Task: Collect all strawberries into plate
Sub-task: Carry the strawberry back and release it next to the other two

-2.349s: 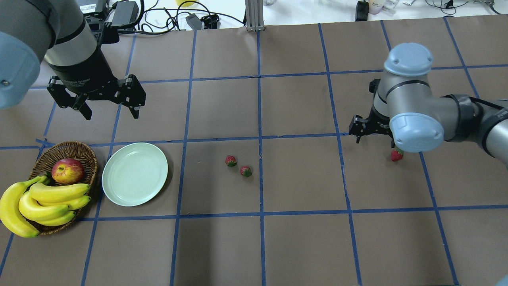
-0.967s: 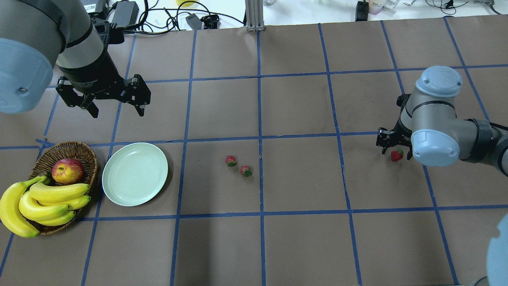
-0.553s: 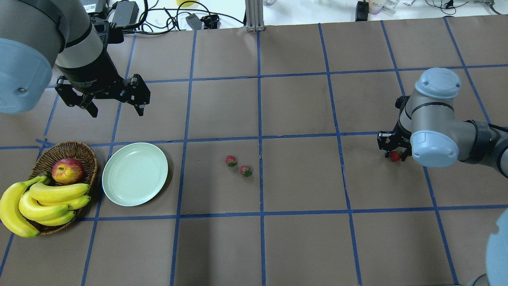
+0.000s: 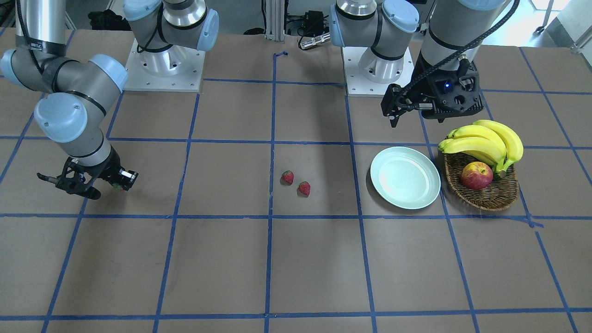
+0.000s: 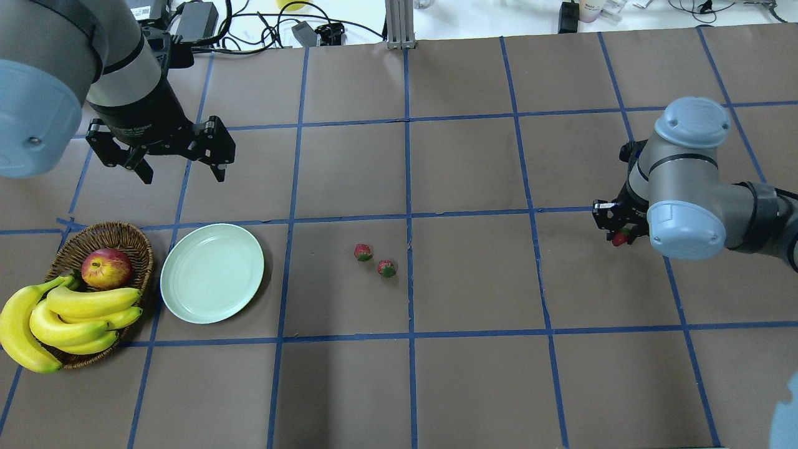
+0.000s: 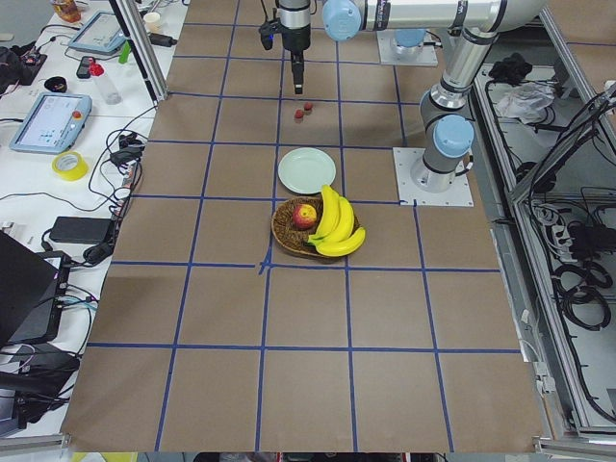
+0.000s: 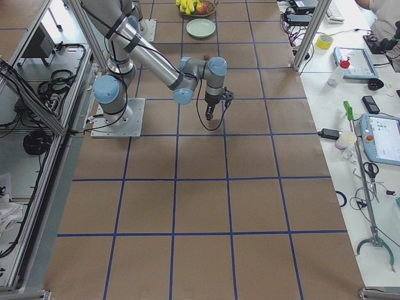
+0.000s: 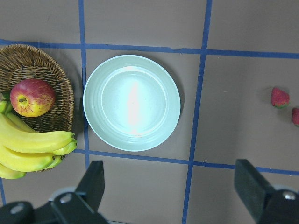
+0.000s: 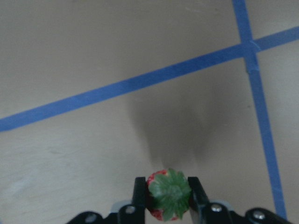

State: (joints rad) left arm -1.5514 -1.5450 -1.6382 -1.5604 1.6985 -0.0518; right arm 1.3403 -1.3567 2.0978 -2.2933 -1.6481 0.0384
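Observation:
Two strawberries (image 5: 363,252) (image 5: 386,269) lie side by side on the brown table, right of the pale mint-green plate (image 5: 212,273). Both also show in the left wrist view (image 8: 279,97) (image 8: 295,116), with the plate (image 8: 131,102). My right gripper (image 5: 621,237) is shut on the third strawberry (image 9: 169,193), green cap up, and holds it a little above the table at the far right. My left gripper (image 5: 184,179) is open and empty, hovering high, beyond the plate.
A brown wicker basket (image 5: 128,235) left of the plate holds a red-yellow apple (image 5: 106,268) and a bunch of bananas (image 5: 68,312). Cables and power bricks (image 5: 199,22) lie past the table's far edge.
My right gripper came down over the third strawberry, shut on it and has lifted it slightly. My left gripper shifted a little early on, then stayed still.

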